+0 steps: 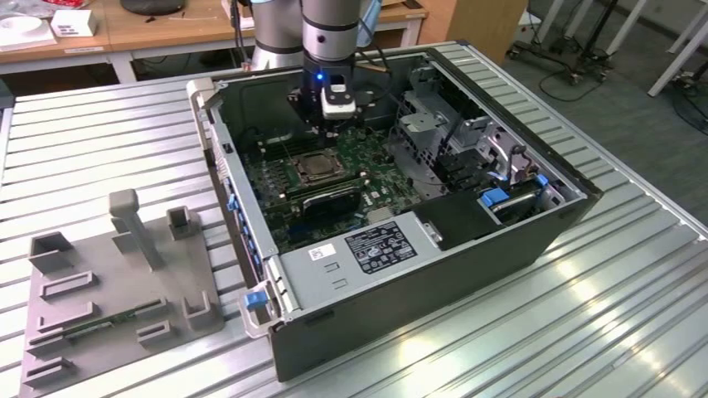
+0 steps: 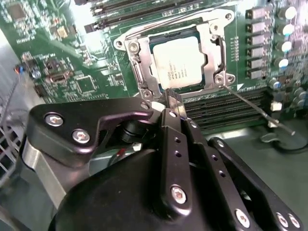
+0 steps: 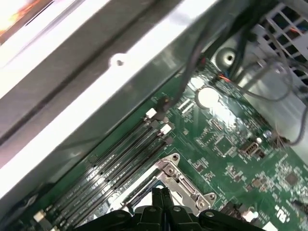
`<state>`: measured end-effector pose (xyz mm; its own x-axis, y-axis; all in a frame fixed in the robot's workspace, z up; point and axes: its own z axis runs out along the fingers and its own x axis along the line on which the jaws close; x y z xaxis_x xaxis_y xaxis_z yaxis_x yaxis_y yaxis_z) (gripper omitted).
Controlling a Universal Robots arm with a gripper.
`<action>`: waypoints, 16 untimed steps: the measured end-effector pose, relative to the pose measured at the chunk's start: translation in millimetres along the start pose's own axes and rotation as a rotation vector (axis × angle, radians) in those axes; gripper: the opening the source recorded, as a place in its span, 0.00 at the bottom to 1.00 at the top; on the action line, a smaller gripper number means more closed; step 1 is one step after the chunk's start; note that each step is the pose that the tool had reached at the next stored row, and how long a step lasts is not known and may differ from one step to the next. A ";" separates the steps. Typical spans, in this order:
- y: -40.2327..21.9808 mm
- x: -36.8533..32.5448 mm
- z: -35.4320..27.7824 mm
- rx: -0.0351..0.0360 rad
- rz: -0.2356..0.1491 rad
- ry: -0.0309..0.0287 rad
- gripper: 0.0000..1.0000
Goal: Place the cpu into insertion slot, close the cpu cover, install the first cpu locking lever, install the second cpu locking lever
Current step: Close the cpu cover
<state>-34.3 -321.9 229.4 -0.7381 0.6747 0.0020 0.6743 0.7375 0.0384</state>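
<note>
Over the open computer case (image 1: 443,274), the hand (image 2: 173,101) is hanging low with its two fingers pressed together; in the second wrist view nothing is showing between them. Its tip is hovering just beside one corner of the insertion slot (image 2: 168,36), though I cannot tell whether it is touching the metal there.

The cpu (image 2: 180,62) is sitting flat in the slot, pale top up, and the cpu cover (image 2: 212,50) appears to be lying down around it. One locking lever (image 2: 260,109), a thin rod, is sticking out free from a corner of the cover. It is slanting across the memory slots (image 2: 226,103) and is not tucked under any catch.

In the exterior view the slot is lying at six o'clock from the hand, on the green motherboard (image 1: 360,153). A grey fixture (image 1: 122,282) is resting on the counter (image 1: 111,141) at about eight o'clock, well apart from the case.

Judging by this, the work is standing at the levers. Doing that well is likely calling for:
- pressing on the rod itself, not on the cover or the chip;
- keeping the closed tip clear of the memory slots and the small parts ringing the socket;
- bearing down evenly so the cover is staying flat while the rod is going under its hook.
</note>
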 end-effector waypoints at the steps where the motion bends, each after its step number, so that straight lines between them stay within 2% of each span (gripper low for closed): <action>1: 0.0 0.0 0.0 0.0001 -0.018 0.0007 0.11; 3: 0.0 0.0 0.1 0.0001 -0.047 0.0017 0.11; 12: 0.0 0.0 0.1 0.0001 -0.053 0.0020 0.11; 16: 0.0 0.0 0.1 0.0002 -0.093 0.0036 0.11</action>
<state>-34.3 -321.9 229.3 -0.7973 0.6036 0.0021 0.6032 0.7967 0.0384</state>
